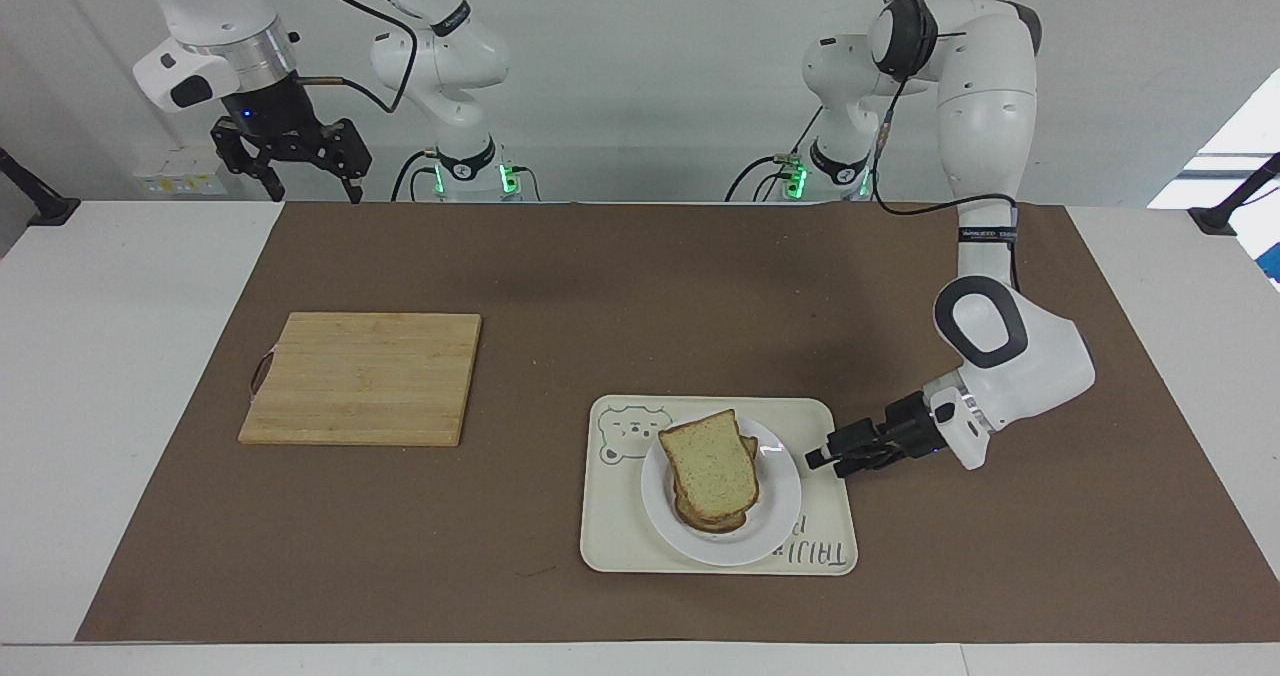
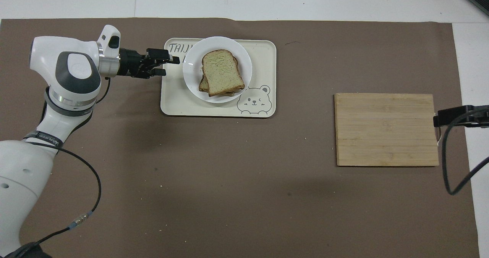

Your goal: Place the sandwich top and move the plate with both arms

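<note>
**Left gripper open beside plate, sandwich top sitting on stack**

Near to far from the robots' end. The right gripper [image 1: 292, 161] is hanging high over the table edge at the right arm's end, fingers spread wide, gripping nothing; that arm is waiting. In the overhead view only a dark bit of it is showing at about 3 o'clock of the cutting board [image 2: 386, 129].

The cutting board [image 1: 362, 378] is lying flat on the brown mat [image 1: 640, 286], well apart from the tray [image 1: 620, 546].

The left gripper [image 1: 822, 458] is reaching in low and sideways over the tray's edge at the left arm's end, fingers parted, nothing between them. In the overhead view the left gripper [image 2: 170, 66] is sitting at roughly 9 o'clock of the plate [image 2: 191, 80], just beside the rim, a small gap showing.

The plate [image 1: 785, 501] is resting on the tray [image 2: 179, 105], overlapping the printed letters. The sandwich top [image 1: 712, 468] is lying on the stacked slices at the plate's centre, slightly askew; sandwich top [image 2: 221, 72] rounded end pointing to about 12 o'clock overhead. The bear drawing is sitting at the plate's 5 o'clock there.
</note>
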Available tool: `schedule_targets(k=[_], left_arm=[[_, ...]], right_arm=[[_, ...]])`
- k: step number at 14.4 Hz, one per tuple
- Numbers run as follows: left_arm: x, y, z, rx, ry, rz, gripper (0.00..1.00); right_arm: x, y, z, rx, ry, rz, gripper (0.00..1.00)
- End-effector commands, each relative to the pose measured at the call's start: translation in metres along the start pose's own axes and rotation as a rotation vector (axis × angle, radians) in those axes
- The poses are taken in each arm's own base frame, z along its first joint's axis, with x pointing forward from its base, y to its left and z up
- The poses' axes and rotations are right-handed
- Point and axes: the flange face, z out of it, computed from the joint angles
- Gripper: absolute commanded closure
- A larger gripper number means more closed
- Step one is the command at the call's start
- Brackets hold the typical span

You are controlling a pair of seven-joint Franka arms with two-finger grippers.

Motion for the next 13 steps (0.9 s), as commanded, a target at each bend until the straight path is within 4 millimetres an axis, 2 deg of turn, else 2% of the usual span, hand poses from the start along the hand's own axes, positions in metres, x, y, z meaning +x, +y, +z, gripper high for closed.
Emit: schedule_targets(k=[1,3,5,9,13], left_arm=[[-0.011,0.035,-0.047,0.175,0.021,-0.016,0.00],[-0.017,0.052,-0.063,0.298,0.021,-0.002,0.00],[-0.023,0.059,-0.087,0.425,0.019,0.042,0.00],[-0.043,0.080,-0.152,0.634,0.018,0.114,0.00],[-0.072,0.106,-0.203,0.767,-0.017,0.143,0.00]], right_arm=[[0.002,0.002,-0.004,0.001,0.003,-0.015,0.00],[0.002,0.002,-0.004,0.001,0.003,-0.015,0.00],[0.002,0.002,-0.004,0.001,0.003,-0.015,0.00],[0.002,0.002,-0.004,0.001,0.003,-0.015,0.00],[0.002,0.003,-0.004,0.001,0.003,-0.012,0.00]])
